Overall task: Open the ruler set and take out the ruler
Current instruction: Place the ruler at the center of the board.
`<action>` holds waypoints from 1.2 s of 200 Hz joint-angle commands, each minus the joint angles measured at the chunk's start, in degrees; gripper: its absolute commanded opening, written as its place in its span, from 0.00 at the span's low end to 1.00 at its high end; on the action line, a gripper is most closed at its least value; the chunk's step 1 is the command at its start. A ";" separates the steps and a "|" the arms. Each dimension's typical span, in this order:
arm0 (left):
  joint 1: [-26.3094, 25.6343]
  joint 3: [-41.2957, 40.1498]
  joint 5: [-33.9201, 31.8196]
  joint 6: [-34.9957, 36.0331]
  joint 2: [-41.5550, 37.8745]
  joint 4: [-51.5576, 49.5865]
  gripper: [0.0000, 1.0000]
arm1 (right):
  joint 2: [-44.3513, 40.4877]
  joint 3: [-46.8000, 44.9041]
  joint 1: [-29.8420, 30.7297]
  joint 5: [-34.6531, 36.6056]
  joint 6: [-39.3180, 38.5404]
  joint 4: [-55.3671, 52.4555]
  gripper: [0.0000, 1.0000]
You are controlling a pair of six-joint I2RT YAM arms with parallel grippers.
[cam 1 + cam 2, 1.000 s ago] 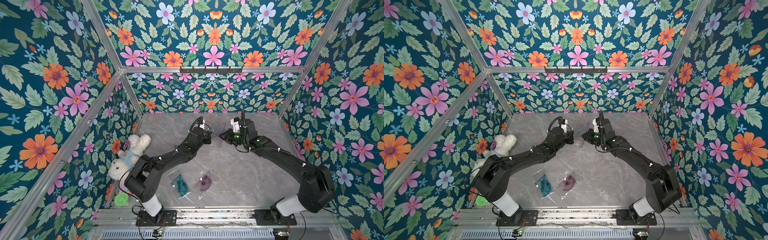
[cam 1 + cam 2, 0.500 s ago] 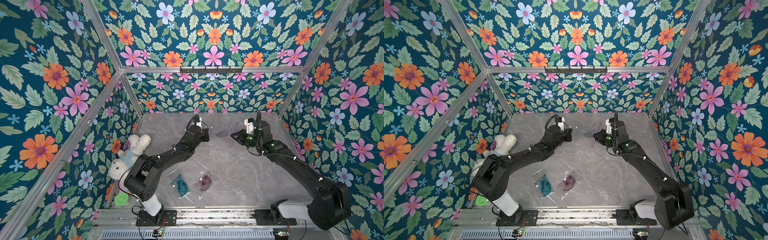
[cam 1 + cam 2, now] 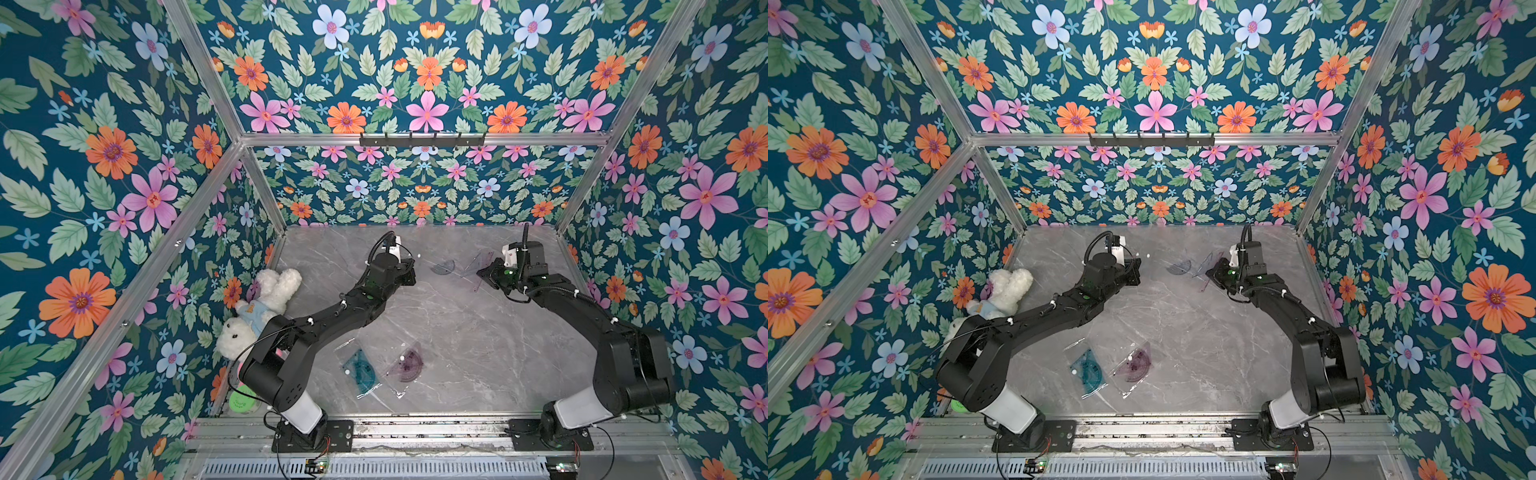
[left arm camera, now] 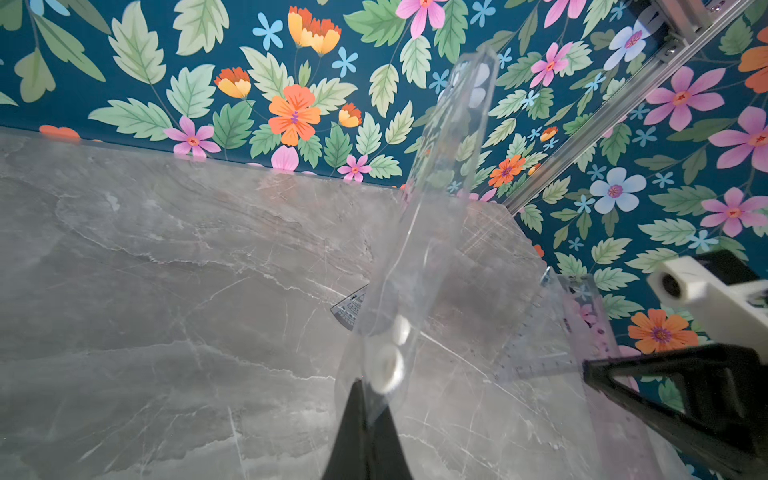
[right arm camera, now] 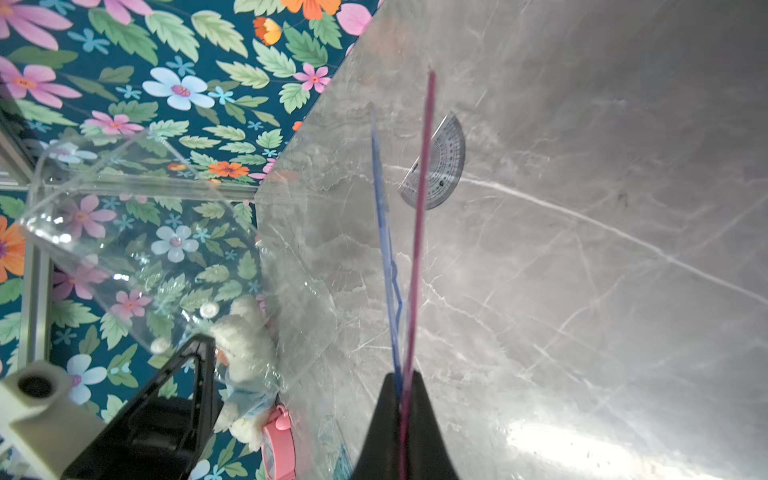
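Plush rabbit (image 3: 257,316) lies at the left edge of the marble table (image 3: 478,332). Lower centre in both top views, two packed sets lie side by side: one teal ruler set (image 3: 359,368) and one purple ruler set (image 3: 405,365). The top views barely register the clear pouch (image 4: 432,208). The left wrist view shows it plainly, rising from the left gripper (image 4: 363,415), whose jaws are pinched tight on its edge beside two white snaps (image 4: 386,365). Right of that, one grey protractor (image 3: 444,266) lies loose and flat on the table. Farther right, the right gripper (image 5: 405,386) is clamped on two pieces, seen edge-on in its wrist view: one pink ruler (image 5: 419,228) and one blue piece (image 5: 384,228) whose shape cannot be told.
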 commanded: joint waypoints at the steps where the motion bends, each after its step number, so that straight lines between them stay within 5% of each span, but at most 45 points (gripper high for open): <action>1: 0.19 -0.27 -0.21 0.46 -0.52 1.06 0.00 | 4.45 3.07 -1.67 -5.04 -0.32 3.29 0.00; 62: 0.11 -1.14 -0.59 1.61 -2.01 -0.22 0.00 | 19.85 9.19 -4.86 -9.97 1.21 6.26 0.00; 165: 0.20 1.17 -0.08 2.54 -0.48 -1.86 0.00 | 25.65 7.64 -9.54 -9.28 2.65 12.92 0.00; 240: 0.21 2.32 0.18 2.65 0.57 -2.81 0.00 | 28.24 8.42 -10.50 -10.59 2.76 15.65 0.23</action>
